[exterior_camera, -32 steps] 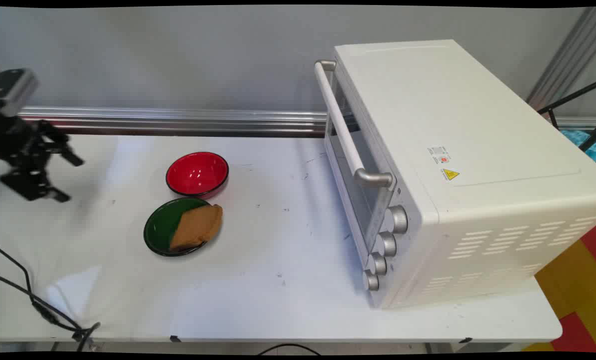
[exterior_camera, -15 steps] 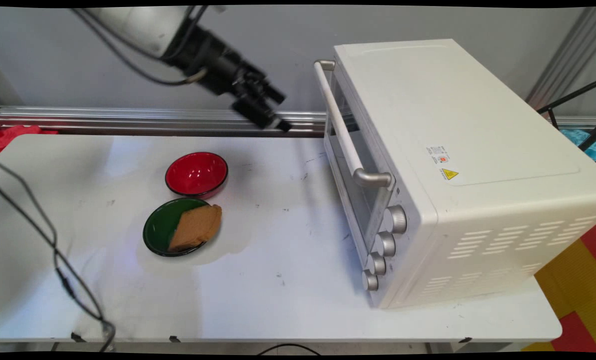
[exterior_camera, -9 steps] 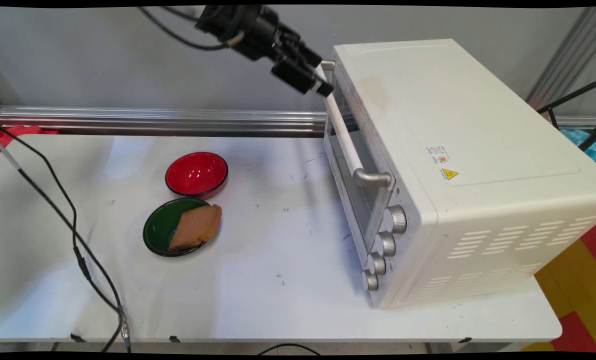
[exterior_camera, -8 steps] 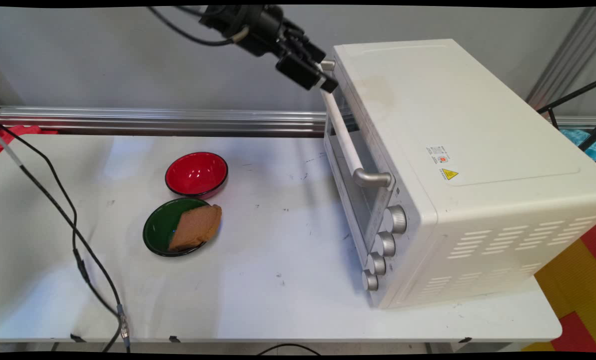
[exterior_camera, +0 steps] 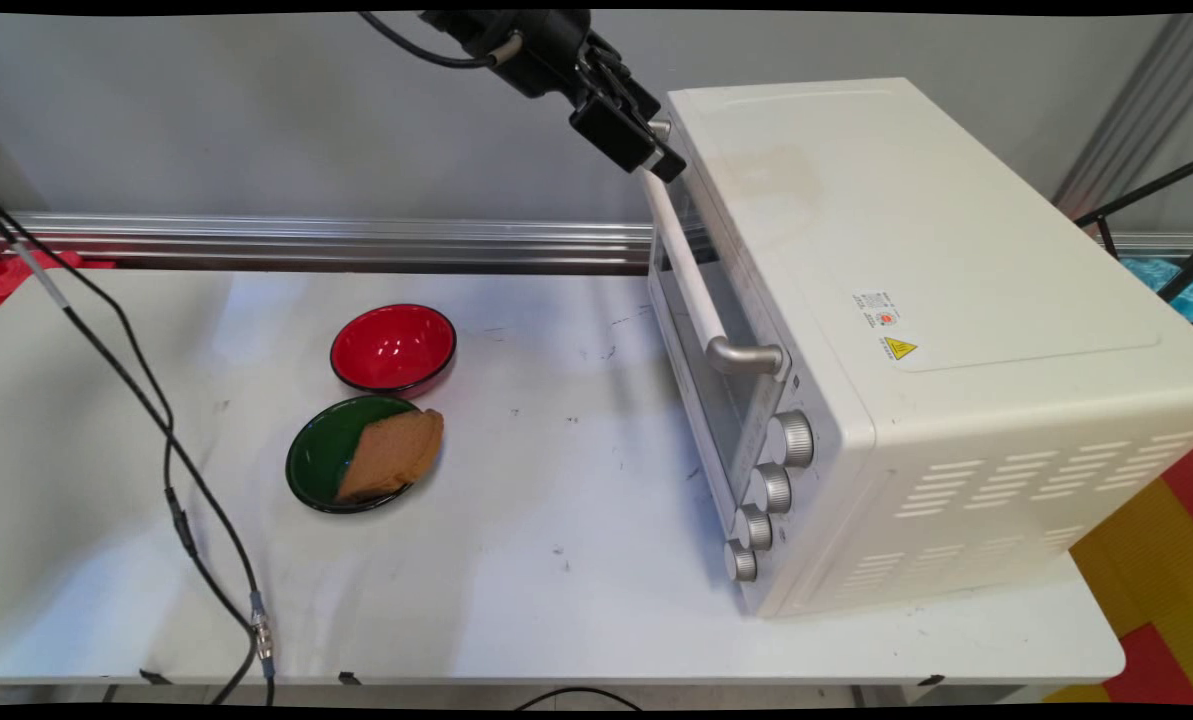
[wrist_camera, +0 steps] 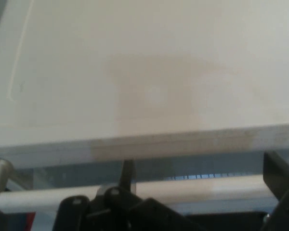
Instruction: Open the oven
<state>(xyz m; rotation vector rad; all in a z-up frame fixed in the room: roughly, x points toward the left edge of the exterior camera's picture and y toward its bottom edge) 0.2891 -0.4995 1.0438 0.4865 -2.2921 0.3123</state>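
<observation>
Toaster oven [exterior_camera: 886, 330] fills the right half of the main view, standing on the white worktop [exterior_camera: 516, 560] with its door shut and its white bar handle [exterior_camera: 684, 262] running down the front from upper centre to the four knobs [exterior_camera: 771, 490] at its lower end. That view also takes in a red bowl [exterior_camera: 394, 348] left of centre and, just below it, a green plate [exterior_camera: 328, 462] with a brown slice of bread [exterior_camera: 392, 456] lying partly over its right rim; the hand view shows none of these. Up close, the hand view gives the oven's flat top [wrist_camera: 144, 72], its front edge, and the handle [wrist_camera: 192, 190] crossing the lower frame. The hand [exterior_camera: 646, 155] sits at upper centre of the main view, at the handle's top end. Its fingers [wrist_camera: 278, 173] stand spread wide along the bar's length, both reaching across it, holding nothing; whether they touch it cannot be told.
</observation>
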